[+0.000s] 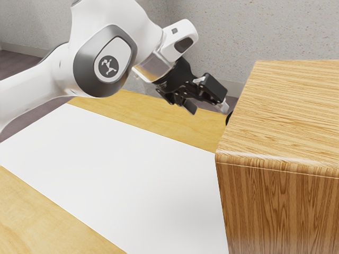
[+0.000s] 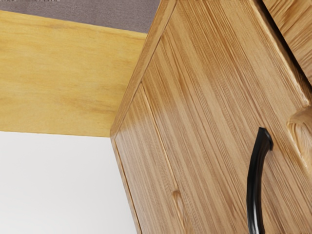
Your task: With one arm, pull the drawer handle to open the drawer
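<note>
The arm (image 1: 58, 79) is glossy white, with a grey joint cap bearing a white emblem; its fingers (image 1: 190, 108) are black; the cabinet (image 1: 280, 159) shows warm, streaky oak grain; the drawer handle (image 2: 256, 190) is shiny black; the counter (image 2: 58, 78) is honey-yellow wood under a plain white sheet (image 1: 116, 174); the wall (image 1: 254, 26) is speckled grey

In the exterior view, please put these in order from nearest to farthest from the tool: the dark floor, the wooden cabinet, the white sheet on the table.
1. wooden cabinet: close beside the tool, on the exterior view's right.
2. white sheet: on the table, below the tool.
3. dark floor: beyond the table, at the exterior view's far left.
</note>
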Motion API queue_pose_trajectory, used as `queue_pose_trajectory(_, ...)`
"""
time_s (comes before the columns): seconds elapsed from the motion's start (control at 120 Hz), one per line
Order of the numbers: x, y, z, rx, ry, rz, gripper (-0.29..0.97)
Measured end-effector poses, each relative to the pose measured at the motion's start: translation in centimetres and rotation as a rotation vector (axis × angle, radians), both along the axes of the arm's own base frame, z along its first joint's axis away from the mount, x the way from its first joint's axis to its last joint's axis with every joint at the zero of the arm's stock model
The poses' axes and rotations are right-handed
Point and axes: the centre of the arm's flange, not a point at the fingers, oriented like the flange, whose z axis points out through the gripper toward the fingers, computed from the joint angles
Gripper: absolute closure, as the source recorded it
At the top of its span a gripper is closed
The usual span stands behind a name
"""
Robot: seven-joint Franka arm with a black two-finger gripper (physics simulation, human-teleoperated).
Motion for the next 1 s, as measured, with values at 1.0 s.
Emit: queue_pose_trajectory(1.0, -0.1, -2.0, -1.6, 0.01, 0.031, -0.035, 0.0)
